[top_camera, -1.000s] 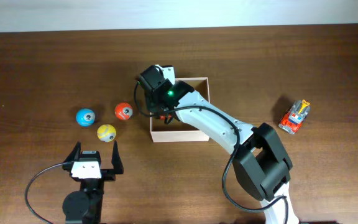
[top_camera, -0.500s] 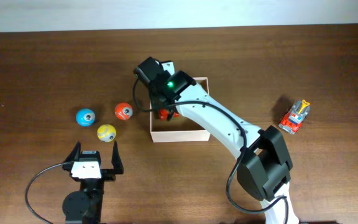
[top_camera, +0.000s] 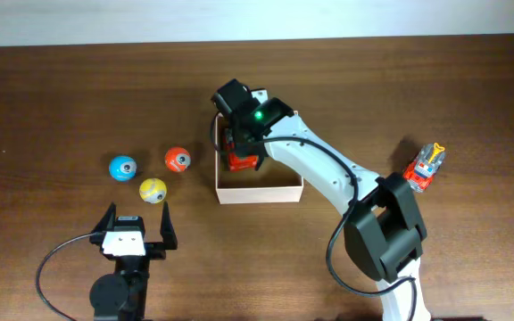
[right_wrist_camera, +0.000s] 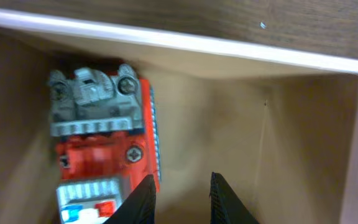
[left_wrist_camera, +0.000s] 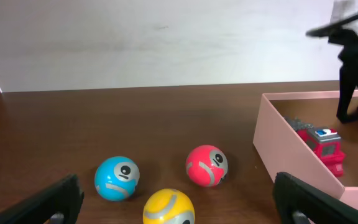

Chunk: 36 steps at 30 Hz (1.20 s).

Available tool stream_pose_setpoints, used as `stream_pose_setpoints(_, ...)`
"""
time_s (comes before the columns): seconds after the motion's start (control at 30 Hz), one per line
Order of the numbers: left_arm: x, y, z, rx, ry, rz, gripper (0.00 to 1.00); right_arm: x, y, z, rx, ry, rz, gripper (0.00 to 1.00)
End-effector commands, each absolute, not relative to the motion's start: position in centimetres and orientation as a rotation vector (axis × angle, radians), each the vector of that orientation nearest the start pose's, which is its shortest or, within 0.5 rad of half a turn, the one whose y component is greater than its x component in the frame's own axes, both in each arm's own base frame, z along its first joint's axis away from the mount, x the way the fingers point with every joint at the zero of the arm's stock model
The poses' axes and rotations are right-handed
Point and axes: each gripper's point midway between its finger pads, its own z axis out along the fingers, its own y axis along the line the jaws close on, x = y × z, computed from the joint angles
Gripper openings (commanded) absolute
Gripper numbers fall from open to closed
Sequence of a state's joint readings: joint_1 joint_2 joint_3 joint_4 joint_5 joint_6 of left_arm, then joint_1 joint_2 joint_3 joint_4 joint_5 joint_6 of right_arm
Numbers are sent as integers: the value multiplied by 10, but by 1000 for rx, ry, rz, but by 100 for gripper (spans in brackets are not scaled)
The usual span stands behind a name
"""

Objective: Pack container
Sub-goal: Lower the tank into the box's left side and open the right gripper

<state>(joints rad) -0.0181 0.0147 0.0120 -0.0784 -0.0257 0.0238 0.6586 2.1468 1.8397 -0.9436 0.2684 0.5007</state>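
Observation:
The container [top_camera: 257,194] is a small cream-walled box with a tan inside, at the table's middle. A red toy truck [right_wrist_camera: 101,140] lies in its left half, against the far wall; it is also in the left wrist view [left_wrist_camera: 321,140]. My right gripper [right_wrist_camera: 182,186] hangs over the container just right of the truck, shut, nothing between its fingers. A second red truck [top_camera: 423,167] stands on the table at the far right. My left gripper [top_camera: 136,223] rests open near the front edge, facing three balls, holding nothing.
A blue ball [top_camera: 122,167], a red ball [top_camera: 178,160] and a yellow ball [top_camera: 153,189] lie left of the container. The right arm [top_camera: 328,174] stretches over the container's right side. The container's near wall [left_wrist_camera: 291,143] is right of the balls.
The right gripper's jaws have closed and the wrist has shifted right. The red truck now lies free in the container. The left arm has not moved.

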Motion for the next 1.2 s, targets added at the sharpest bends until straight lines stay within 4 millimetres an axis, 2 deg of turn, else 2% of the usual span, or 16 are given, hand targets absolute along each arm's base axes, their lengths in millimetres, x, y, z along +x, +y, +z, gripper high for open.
stream_pose_setpoints(0.0,246,2,157,23,1648,47,99,415,257,82,-138,2730,-79,24)
stream_pose_setpoints(0.17,246,2,157,23,1648,47,99,412,256,75,-140,2742,-74,24)
stream_pose_setpoints(0.3,246,2,157,23,1648,47,99,410,263,74,-147,2757,-19,24)
stream_pose_setpoints(0.7,246,2,157,23,1647,47,99,404,277,72,-23,2803,121,24)
stream_pose_setpoints(0.9,246,2,157,23,1648,47,99,403,279,72,51,2807,143,24)
stream_pose_setpoints(1.17,246,2,157,23,1648,47,99,406,281,73,63,2795,157,24)
